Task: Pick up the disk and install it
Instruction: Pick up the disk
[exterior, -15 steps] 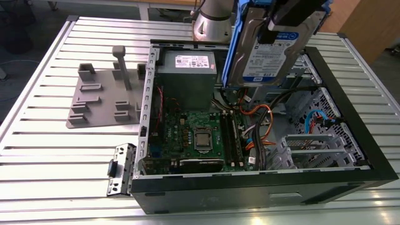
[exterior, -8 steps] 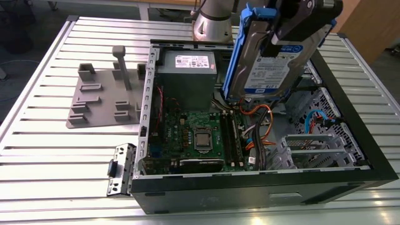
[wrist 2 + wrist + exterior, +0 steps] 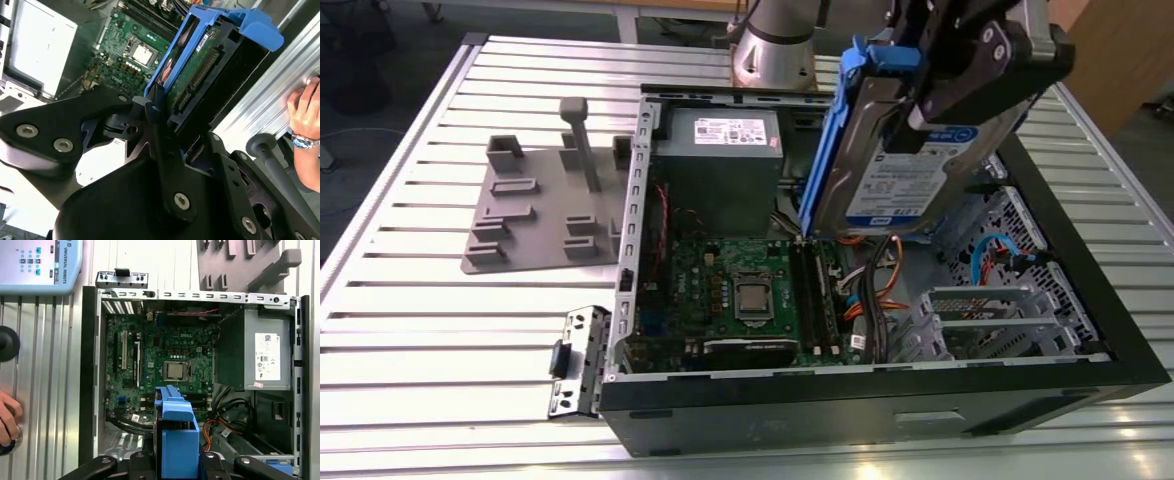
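The tool [image 3: 941,100] pinches the disk [image 3: 905,185] on edge above the open computer case [image 3: 1121,340]; transfer step, disk unseated, bay alignment judged necessary.

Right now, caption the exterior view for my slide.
Tool holding the disk on edge over the open computer case, grey fixture alongside on the slatted table.

Gripper [image 3: 947,100]: black, angular linkage plates with rounded ends, fastened by silver round-head screws [image 3: 27,131]. Arm [image 3: 774,40]: smooth pale grey cylindrical column, standing just beyond the far side of the computer case [image 3: 854,420].
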